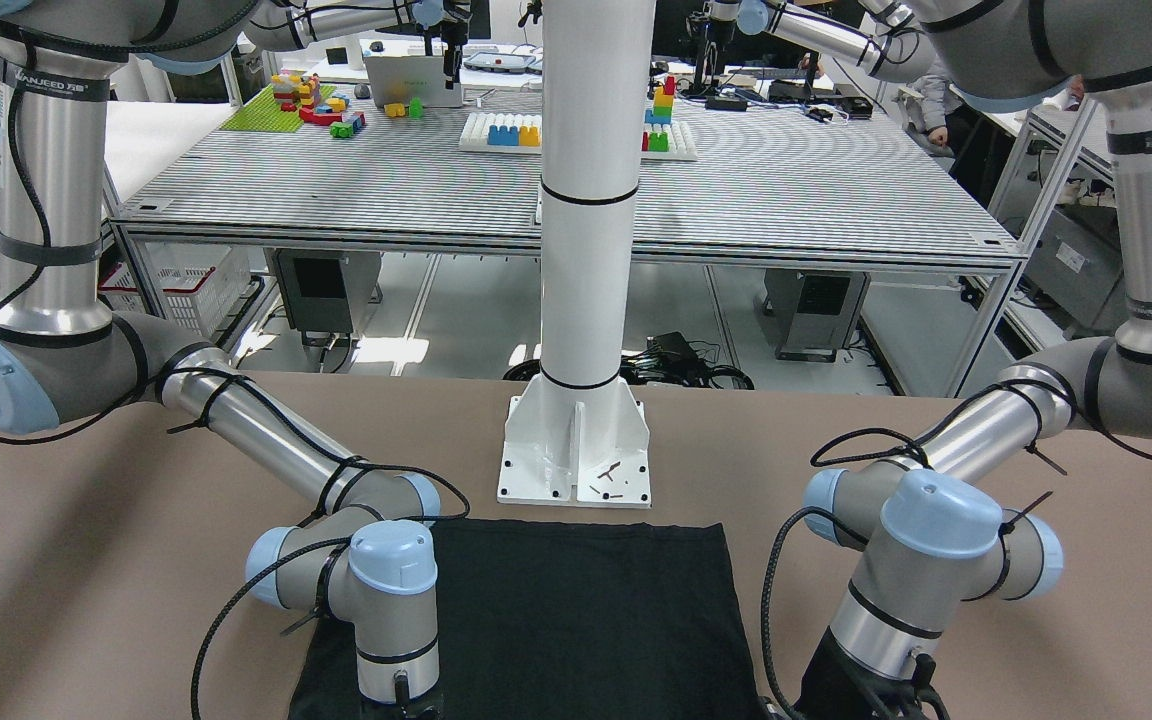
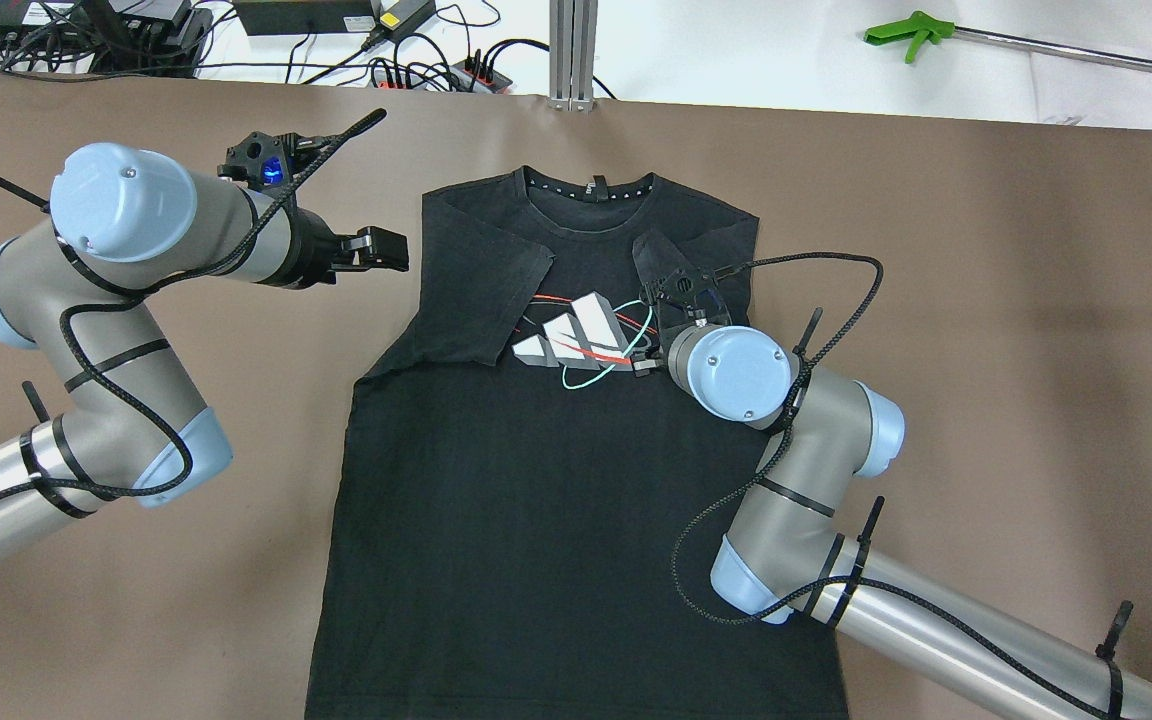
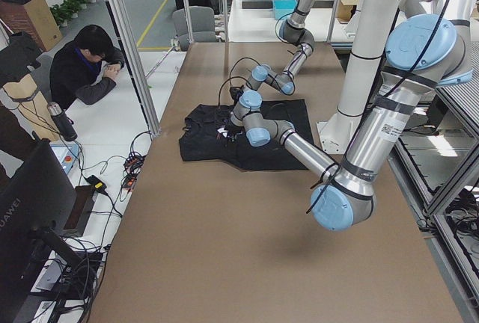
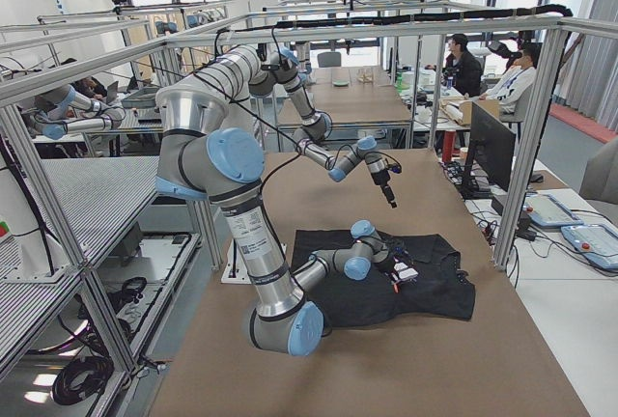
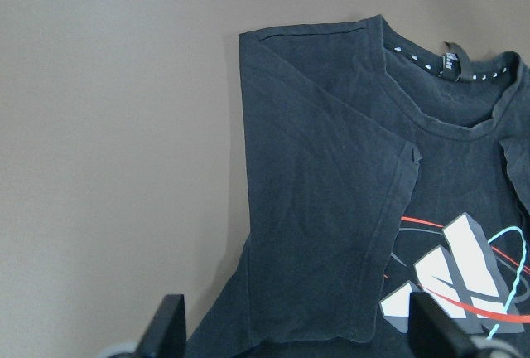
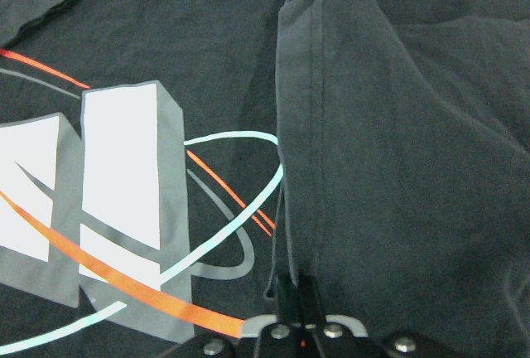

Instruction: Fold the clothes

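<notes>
A black T-shirt (image 2: 556,500) with a white, red and teal chest print lies flat on the brown table, collar at the far side. Its sleeve on the overhead view's left is folded inward. My right gripper (image 2: 661,272) is low over the chest and shut on the hem of the other sleeve, which it holds folded inward; the right wrist view shows the fingers (image 6: 291,290) pinched together on that hem (image 6: 298,126). My left gripper (image 2: 391,250) hovers over bare table beside the folded sleeve, open and empty (image 5: 300,329). The front view shows only the shirt's lower part (image 1: 576,620).
The white pillar's base plate (image 1: 576,450) stands just behind the shirt's bottom hem. A green grabber tool (image 2: 911,28) and cables (image 2: 416,60) lie beyond the table's far edge. A seated person (image 3: 86,69) is at a side desk. Bare brown table (image 2: 986,250) flanks the shirt.
</notes>
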